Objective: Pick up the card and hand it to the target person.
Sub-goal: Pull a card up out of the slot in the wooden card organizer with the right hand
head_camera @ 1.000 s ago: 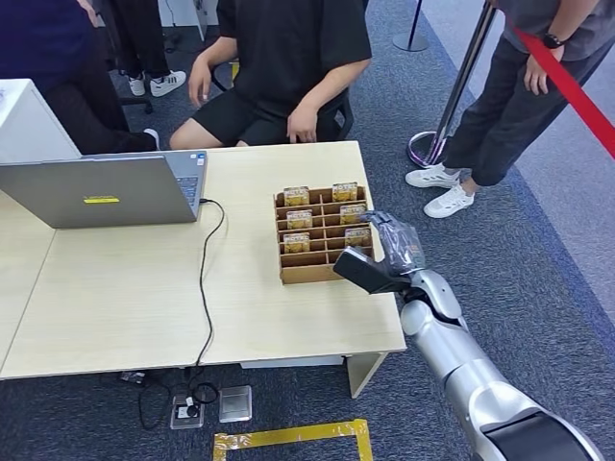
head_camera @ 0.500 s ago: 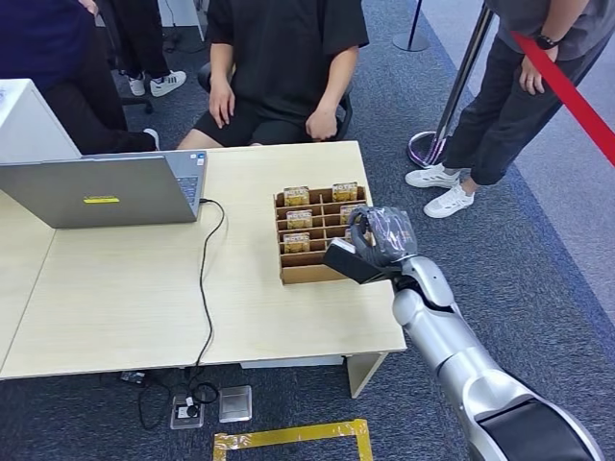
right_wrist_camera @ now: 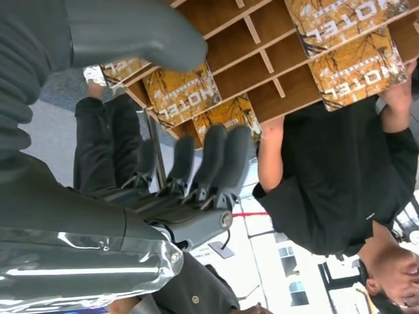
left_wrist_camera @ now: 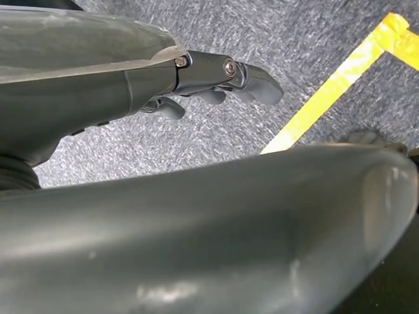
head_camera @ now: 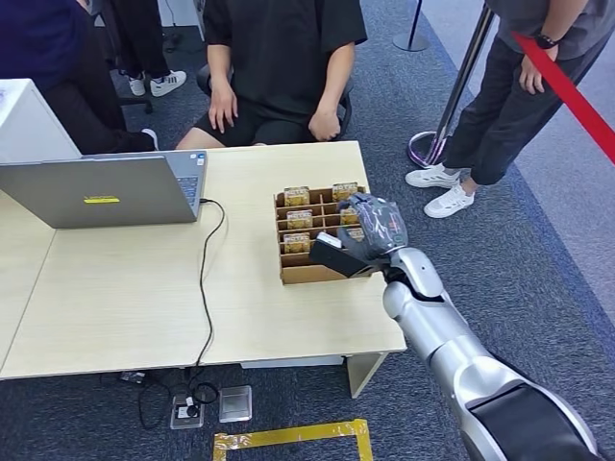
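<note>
Orange-printed cards [head_camera: 297, 220] stand in the box [head_camera: 290, 272] just beyond the right robot hand [head_camera: 370, 230], whose spread fingers [right_wrist_camera: 212, 160] hold nothing; pinch one card squarely, then lift straight.

right hand [right_wrist_camera: 198, 176] with fingers [right_wrist_camera: 224, 160] apart, near cards [right_wrist_camera: 180, 95] in wooden tray [right_wrist_camera: 256, 62]; seated person [right_wrist_camera: 341, 190] behind

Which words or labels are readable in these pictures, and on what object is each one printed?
"HOTEL": on the orange cards standing in the cardboard organizer, seen in the right wrist view.
Smaller print on those cards: too small to read.
Yellow sticker on the laptop lid: too blurred to read.
</note>
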Available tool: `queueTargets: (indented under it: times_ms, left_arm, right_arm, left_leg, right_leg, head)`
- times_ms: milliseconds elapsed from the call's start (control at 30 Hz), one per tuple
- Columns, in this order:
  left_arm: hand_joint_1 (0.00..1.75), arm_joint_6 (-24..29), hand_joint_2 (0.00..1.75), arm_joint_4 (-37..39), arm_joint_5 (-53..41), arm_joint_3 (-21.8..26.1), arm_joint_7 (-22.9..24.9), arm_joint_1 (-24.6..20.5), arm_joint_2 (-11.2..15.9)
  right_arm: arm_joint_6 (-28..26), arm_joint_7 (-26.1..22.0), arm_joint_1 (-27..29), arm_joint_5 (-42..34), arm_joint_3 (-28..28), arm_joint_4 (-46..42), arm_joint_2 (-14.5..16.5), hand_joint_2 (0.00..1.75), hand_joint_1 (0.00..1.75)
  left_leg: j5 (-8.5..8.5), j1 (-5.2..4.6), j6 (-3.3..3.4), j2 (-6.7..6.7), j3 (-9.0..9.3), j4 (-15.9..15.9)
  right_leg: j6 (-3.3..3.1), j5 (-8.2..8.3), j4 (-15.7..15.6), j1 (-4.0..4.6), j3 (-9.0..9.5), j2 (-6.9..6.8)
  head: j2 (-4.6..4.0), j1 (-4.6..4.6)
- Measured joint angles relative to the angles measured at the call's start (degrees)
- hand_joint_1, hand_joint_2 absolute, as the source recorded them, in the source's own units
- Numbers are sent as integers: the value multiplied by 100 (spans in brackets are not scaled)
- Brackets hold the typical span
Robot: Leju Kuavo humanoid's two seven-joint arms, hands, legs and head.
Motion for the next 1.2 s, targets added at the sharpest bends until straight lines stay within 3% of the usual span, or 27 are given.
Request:
queueTargets:
  times_ms: [100, 233, 400, 533, 800, 1200]
  left_arm:
    - [0, 6, 0, -5, -5, -4, -1, 13, 11]
    - [0, 10, 0, -4, -18, -15, 15, 9, 16]
    - [0, 19, 0, -6, -28, -24, 15, 8, 9]
    - [0, 30, 0, -6, -33, -31, 1, 4, -6]
    - [0, 31, 0, -2, -44, -41, 2, 10, -10]
    - [0, 39, 0, -4, -49, -44, 20, 36, -5]
  right_arm:
    - [-38, 4, -30, -11, -21, 135, 17, 175, 68]
    - [-67, 15, -21, -26, -57, 196, -1, 175, 99]
    - [-91, 23, -4, -23, -80, 239, -20, 175, 95]
    - [-129, 41, 11, -21, -115, 269, -45, 175, 72]
    - [-169, 44, 47, -22, -155, 286, -71, 175, 65]
    - [-232, 52, 73, 6, -194, 381, -74, 175, 78]
  left_leg:
    - [3, -1, 2, 4, -1, -3]
    - [2, 0, 1, 1, -1, -2]
    - [1, 0, 1, 0, -2, -1]
    - [3, -1, 2, -1, -4, -1]
    - [1, 0, 1, -6, -2, 1]
    - [3, -1, 1, -3, -2, -3]
  right_leg:
    - [-3, 3, -2, 0, -2, 2]
    - [-2, 2, -1, 0, -1, 0]
    - [-1, 1, -1, 0, -2, -1]
    - [-2, 2, -1, 0, -3, -3]
    - [0, -1, 0, 0, -1, -6]
    - [-1, 2, -3, 0, -2, -5]
  head:
    - [0, 0]
    - [0, 0]
    - [0, 0]
    - [0, 0]
    - [0, 0]
    - [0, 0]
